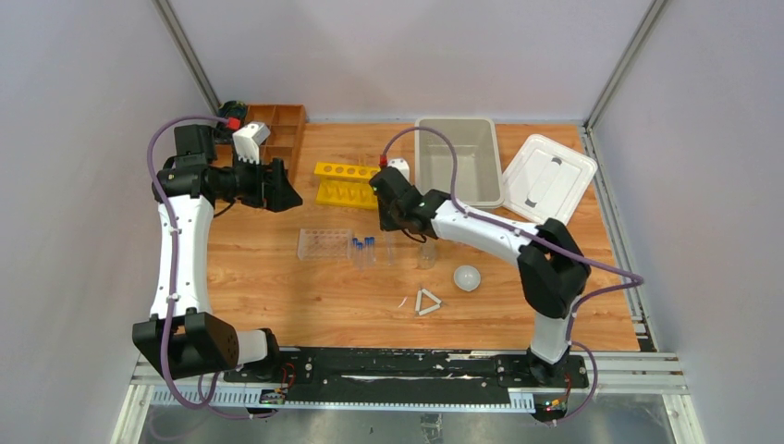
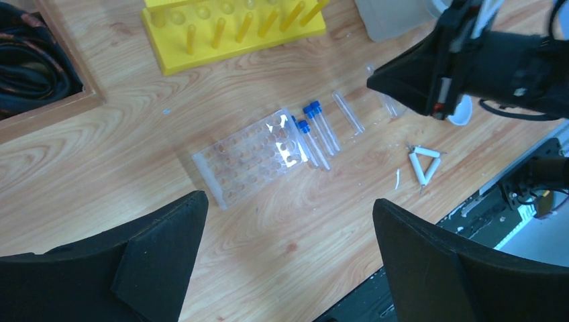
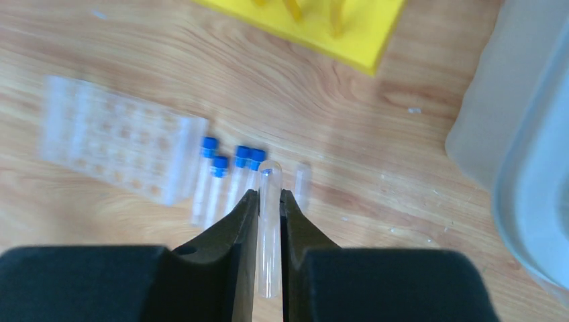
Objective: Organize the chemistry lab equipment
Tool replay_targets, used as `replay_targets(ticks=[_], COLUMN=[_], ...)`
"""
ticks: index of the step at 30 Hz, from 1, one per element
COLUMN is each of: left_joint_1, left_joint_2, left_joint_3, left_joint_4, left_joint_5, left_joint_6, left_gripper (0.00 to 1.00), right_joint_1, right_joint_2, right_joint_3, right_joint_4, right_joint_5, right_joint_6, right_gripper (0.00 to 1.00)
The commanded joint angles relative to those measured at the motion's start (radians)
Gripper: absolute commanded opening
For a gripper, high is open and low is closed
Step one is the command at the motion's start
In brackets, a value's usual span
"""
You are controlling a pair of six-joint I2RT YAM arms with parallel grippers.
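Observation:
My right gripper (image 3: 270, 196) is shut on a clear tube (image 3: 270, 228) with no cap showing, held above the table. Below it lie four blue-capped tubes (image 3: 231, 181) and one more uncapped tube (image 3: 303, 184), next to the clear plastic rack (image 3: 114, 137). In the top view the right gripper (image 1: 388, 220) hovers right of the rack (image 1: 325, 242) and the tubes (image 1: 362, 248). A white round dish (image 1: 467, 277) and a small white triangle (image 1: 427, 302) lie nearer the front. My left gripper (image 2: 288, 201) is open and empty, high over the rack (image 2: 255, 157), and shows in the top view (image 1: 282, 190) at the left.
A yellow peg rack (image 1: 347, 183) stands behind the tubes. A grey bin (image 1: 458, 190) and its white lid (image 1: 547, 176) sit at the back right. A wooden compartment tray (image 1: 277, 129) with black objects is at the back left. Something small and clear (image 1: 426, 254) stands beside the dish.

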Motion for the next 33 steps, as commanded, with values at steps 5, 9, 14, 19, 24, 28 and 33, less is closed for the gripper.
replay_targets(ticks=[5, 9, 14, 19, 24, 28, 33], left_joint_1=[0.008, 0.008, 0.008, 0.006, 0.005, 0.004, 0.003], left_joint_2=[-0.044, -0.065, -0.073, -0.078, -0.072, -0.065, -0.054], left_joint_3=[-0.012, -0.039, -0.083, -0.111, -0.123, -0.124, -0.121], left_joint_4=[-0.001, -0.001, -0.001, 0.0, 0.0, -0.001, -0.001], left_joint_5=[0.155, 0.267, 0.403, 0.45, 0.456, 0.466, 0.462], left_joint_6=[0.002, 0.016, 0.029, 0.041, 0.042, 0.042, 0.04], left_gripper=[1.0, 0.95, 0.86, 0.77, 0.69, 0.62, 0.53], right_joint_1=[0.035, 0.076, 0.133, 0.173, 0.181, 0.182, 0.182], right_joint_2=[-0.164, -0.2, -0.214, -0.183, -0.142, -0.125, -0.125], right_joint_3=[0.047, 0.019, -0.028, 0.015, 0.041, 0.037, 0.036], right_joint_4=[0.219, 0.416, 0.631, 0.67, 0.704, 0.737, 0.76], right_joint_5=[-0.095, -0.116, -0.108, -0.099, -0.159, -0.186, -0.193], right_joint_6=[0.009, 0.011, 0.058, 0.122, 0.198, 0.246, 0.262], right_gripper=[0.0, 0.0, 0.0, 0.0, 0.0, 0.0, 0.0])
